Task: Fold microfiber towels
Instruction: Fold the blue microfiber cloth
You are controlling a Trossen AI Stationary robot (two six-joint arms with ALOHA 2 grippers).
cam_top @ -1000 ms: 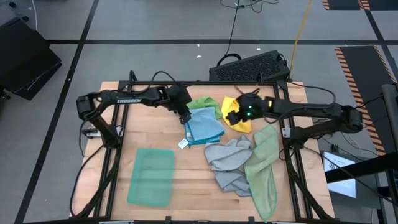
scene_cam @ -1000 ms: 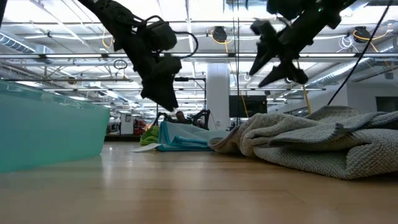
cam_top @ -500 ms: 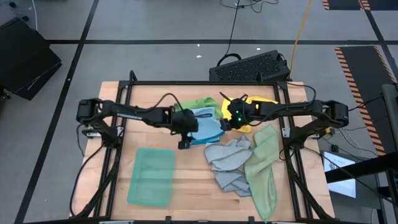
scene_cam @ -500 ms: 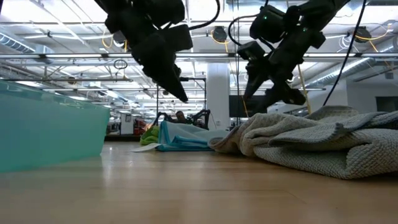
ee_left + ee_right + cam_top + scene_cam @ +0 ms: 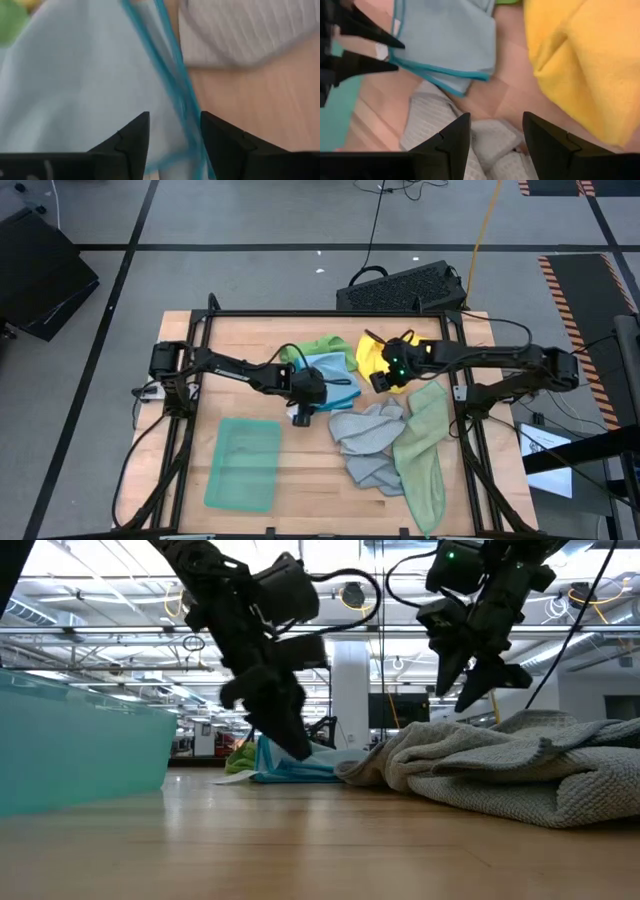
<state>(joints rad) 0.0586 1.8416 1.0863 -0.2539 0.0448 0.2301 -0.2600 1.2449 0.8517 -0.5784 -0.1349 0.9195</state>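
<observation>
Five towels lie on the wooden table [image 5: 250,360], and the light blue towel [image 5: 327,383] in the middle serves as landmark. Nearest to the front edge, left of it and well apart, stands a teal green plastic bin; in the low view it is only a big teal block at the left side. In front and to the right of the light blue towel, the grey towel [image 5: 368,438] lies crumpled, and the pale sage green towel [image 5: 424,448] stretches long beside it. The left gripper [image 5: 303,414] is at the front left corner of the light blue towel; both wrist views show the fingers [image 5: 134,137] apart, with the teal hem of the towel between them. The right gripper [image 5: 381,381] is just to the right of the light blue towel, over the yellow towel [image 5: 388,358], with fingers apart and holding nothing. Behind the light blue towel lies the bright green towel [image 5: 322,346], which the low view shows only as a small piece.
</observation>
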